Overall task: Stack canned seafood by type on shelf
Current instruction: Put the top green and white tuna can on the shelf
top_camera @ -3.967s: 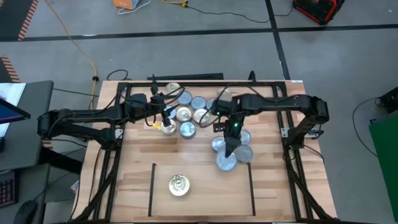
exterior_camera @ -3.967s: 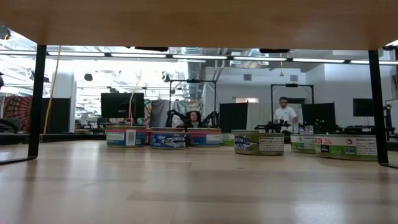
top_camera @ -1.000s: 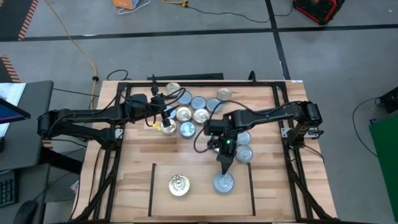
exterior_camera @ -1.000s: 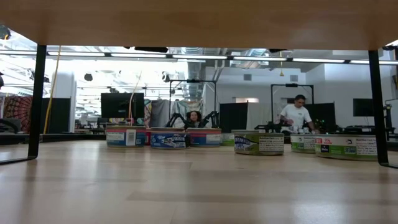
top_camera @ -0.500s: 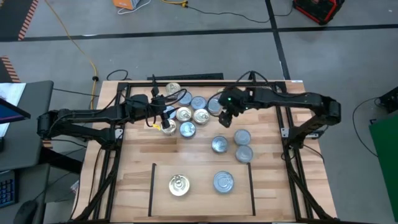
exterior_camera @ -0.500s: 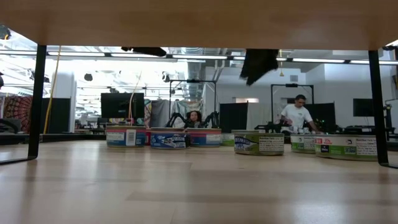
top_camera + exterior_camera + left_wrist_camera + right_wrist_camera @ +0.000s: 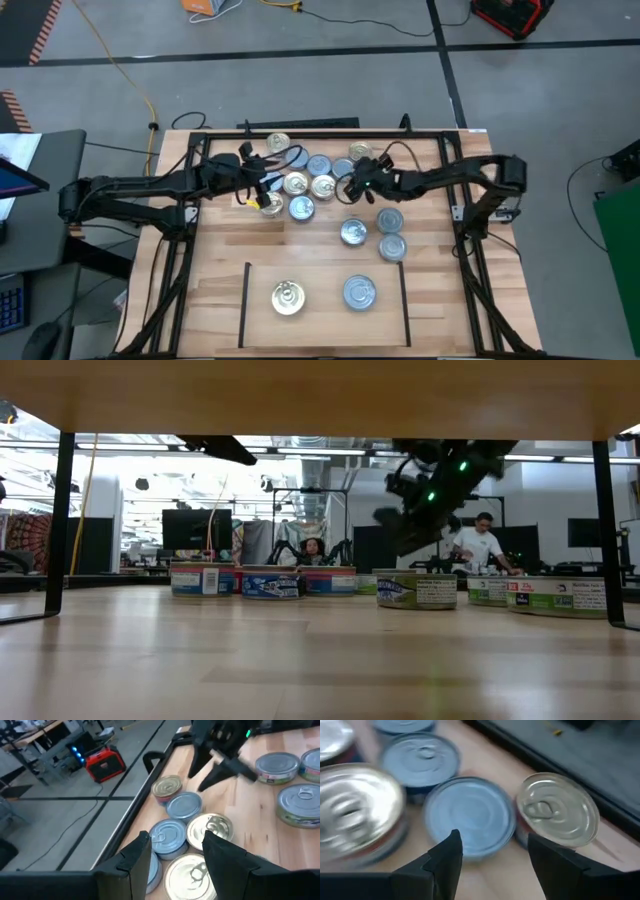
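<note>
Several flat round tins stand on their bases in a cluster at the table's far middle, some gold-topped (image 7: 322,186), some silver-topped (image 7: 320,165). Three more silver tins (image 7: 352,232) stand right of centre. The shelf (image 7: 325,268), a plank patch inside thin black lines at the near edge, carries one gold tin (image 7: 288,297) and one silver tin (image 7: 360,293). My right gripper (image 7: 352,188) hovers open above a silver tin (image 7: 470,815), beside a gold one (image 7: 557,809). My left gripper (image 7: 177,855) hangs open over the cluster's left side (image 7: 270,205).
A black metal frame (image 7: 300,132) runs along the table's edges, close behind the far tins. Bare planks lie between the cluster and the shelf. In the low view, people and equipment show in the room beyond the table.
My right gripper has left the silver tin standing on the shelf, risen, and swung toward the far edge. It has then come down over the far cluster of tins. The silver tin has stayed on the shelf's right part.
</note>
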Available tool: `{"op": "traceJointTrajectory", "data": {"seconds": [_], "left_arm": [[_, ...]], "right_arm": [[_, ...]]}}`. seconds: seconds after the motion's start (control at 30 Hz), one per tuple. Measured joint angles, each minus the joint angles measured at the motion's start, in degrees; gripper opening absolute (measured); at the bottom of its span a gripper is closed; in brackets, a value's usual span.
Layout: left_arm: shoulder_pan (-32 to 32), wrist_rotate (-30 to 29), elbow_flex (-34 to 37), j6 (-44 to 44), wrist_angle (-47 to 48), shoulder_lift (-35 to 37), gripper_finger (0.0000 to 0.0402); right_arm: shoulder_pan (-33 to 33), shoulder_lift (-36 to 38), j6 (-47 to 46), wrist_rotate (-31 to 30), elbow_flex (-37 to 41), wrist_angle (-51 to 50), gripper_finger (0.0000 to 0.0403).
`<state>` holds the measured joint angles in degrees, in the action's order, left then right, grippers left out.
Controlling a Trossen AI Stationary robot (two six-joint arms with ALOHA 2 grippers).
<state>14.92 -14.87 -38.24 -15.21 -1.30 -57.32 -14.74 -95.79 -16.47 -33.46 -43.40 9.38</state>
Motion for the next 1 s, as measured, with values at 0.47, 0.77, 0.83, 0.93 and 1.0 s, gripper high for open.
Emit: {"op": "traceJointTrajectory", "data": {"seconds": [0.47,0.77,0.83,0.93,1.0], "left_arm": [[0.0,0.9,0.0,1.0,7.9,13.7,0.0168],[0.0,0.8,0.0,0.4,8.1,11.9,0.0168],[0.0,0.8,0.0,0.0,7.9,10.9,0.0168],[0.0,0.7,0.0,-0.2,7.7,9.8,0.0168],[0.0,1.1,0.0,-0.6,7.8,9.3,0.0168]], "right_arm": [[-0.3,-6.5,-3.8,-2.2,-0.2,2.9,0.0255],[3.0,-2.8,-6.5,-1.7,0.0,-5.1,0.0255],[3.9,-2.7,-7.7,-2.4,1.1,-4.6,0.0255],[5.2,-2.5,-11.3,-3.1,4.6,-1.1,0.0255],[6.1,-2.4,-13.6,-3.3,7.9,3.1,0.0255]]}}
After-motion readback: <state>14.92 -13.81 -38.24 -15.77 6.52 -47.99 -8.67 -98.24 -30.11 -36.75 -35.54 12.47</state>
